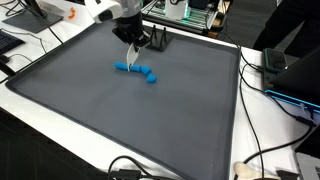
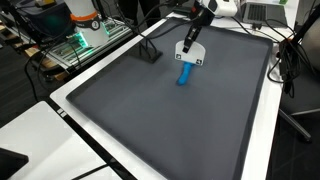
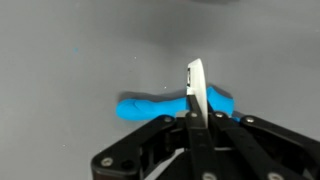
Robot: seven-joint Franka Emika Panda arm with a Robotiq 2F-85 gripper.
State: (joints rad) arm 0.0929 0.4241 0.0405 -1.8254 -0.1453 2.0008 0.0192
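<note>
In an exterior view we record one blue piece (image 1: pixel 135 71), long and knobbly. It lies flat on the dark mat (image 1: pixel 120 125) toward its far edge, resting on its own weight with nothing propping it. The mat covers most of the white bench (image 1: pixel 252 130), seemingly as a plain working surface. The pincer (image 1: pixel 131 58) hangs just over the middle part of the blue piece, its tips drawn together. It does not touch the piece.

In an exterior view from another station the pincer (image 2: pixel 188 58) points down at the upper part of the blue piece (image 2: pixel 185 74). It stands over the piece rather than around it. One black stand (image 2: pixel 150 50) sits near on the mat (image 2: pixel 170 130), apart from both. Cables (image 2: pixel 285 60) trail off the bench (image 2: pixel 266 130).

In the wrist view the pincer (image 3: pixel 195 92) is closed, its fingers meeting on the centre line in front of the blue piece (image 3: pixel 150 106). A pale strip (image 3: pixel 196 80) rises between them. It is a thin thing held. We judge that jaws drawn together like this cannot encircle the piece, so it lies free.

Count: one blue piece, one pincer, one mat, one stand.
</note>
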